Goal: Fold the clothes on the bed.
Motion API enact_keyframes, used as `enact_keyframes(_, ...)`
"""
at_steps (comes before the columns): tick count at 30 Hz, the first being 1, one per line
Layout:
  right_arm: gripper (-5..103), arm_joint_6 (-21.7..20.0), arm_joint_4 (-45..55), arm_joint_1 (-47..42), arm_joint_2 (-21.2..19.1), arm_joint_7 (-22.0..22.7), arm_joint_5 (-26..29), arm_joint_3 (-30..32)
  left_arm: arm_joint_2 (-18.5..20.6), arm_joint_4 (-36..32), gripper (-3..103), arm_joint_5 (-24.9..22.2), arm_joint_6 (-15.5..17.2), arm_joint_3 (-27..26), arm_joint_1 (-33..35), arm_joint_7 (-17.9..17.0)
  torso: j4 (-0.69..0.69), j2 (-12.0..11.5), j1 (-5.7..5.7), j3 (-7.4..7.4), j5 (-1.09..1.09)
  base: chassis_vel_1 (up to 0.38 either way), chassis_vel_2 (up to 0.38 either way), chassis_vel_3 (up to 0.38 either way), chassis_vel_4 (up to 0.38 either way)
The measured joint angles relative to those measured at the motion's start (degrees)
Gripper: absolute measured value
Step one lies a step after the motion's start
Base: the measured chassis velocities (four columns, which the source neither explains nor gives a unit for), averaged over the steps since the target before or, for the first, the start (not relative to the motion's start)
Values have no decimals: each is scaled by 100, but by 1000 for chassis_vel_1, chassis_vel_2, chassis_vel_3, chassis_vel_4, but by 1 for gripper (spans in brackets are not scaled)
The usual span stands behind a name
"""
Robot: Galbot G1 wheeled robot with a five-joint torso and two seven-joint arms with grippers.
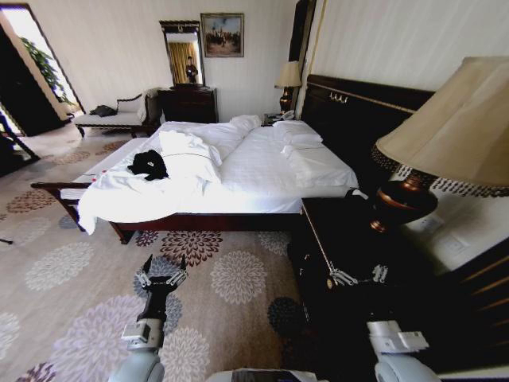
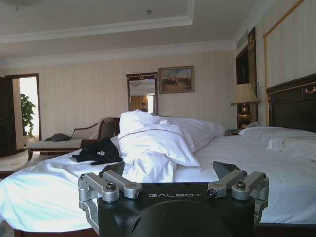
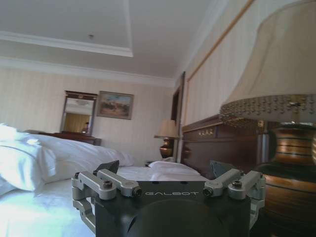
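Black housing and grey metal fingers make up your left gripper [image 1: 161, 276], which hangs low over the floral carpet [image 1: 95, 302], short of the near side of the bed [image 1: 262, 171]. Its jaws are spread wide and hold nothing; your left wrist view shows the same gripper [image 2: 174, 174] with both fingers parted and the bed behind them. Your right gripper [image 1: 357, 275] sits over the dark nightstand [image 1: 350, 239] that stands against the bed's near side at the headboard end, and it too is released, with fingers splayed and empty. From the right wrist view you see that gripper [image 3: 168, 173] with the big table lamp [image 3: 281, 98] just beside it on the nightstand.

Beyond the left gripper, the black T-shirt [image 1: 148, 165] lies crumpled on the bed, on the foot end, well apart from both grippers. You can see it in the left wrist view as a dark heap [image 2: 97, 152] resting on the white sheet. Just beside it, toward the headboard [image 1: 358, 111], the white duvet [image 1: 191, 159] is bunched into a tall mound, touching or nearly touching the shirt. Pillows [image 1: 298, 135] lie at the headboard end. Past the foot of the bed stands a white-cushioned chaise [image 1: 111, 118] against the far wall, and a second lamp [image 1: 288, 79] stands at the far side of the headboard.
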Motion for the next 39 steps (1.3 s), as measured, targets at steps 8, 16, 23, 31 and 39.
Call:
enact_keyframes(8,100,92,7,103,112,462,11,-143,-375,-51,100,34,9,-160,326,8,2,0,0,0,1,0,0,0,0)
enact_keyframes(16,100,276,92,-114,316,498,-641,-180,-555,-12,100,20,93,-314,246,-48,-1,0,0,0,0,0,0,0,0)
enact_keyframes(23,100,385,55,-296,747,355,-728,-380,-553,-397,100,-230,352,-490,236,-364,0,1,0,0,0,0,0,0,0)
enact_keyframes(31,100,417,-49,-214,890,228,-786,-535,-403,-641,100,-428,504,-639,301,-349,1,1,0,0,1,0,0,0,0)
enact_keyframes(39,100,516,-24,-256,739,-70,-953,-407,-447,-610,100,-395,449,-423,409,-5,0,1,0,0,1,0,0,0,0)
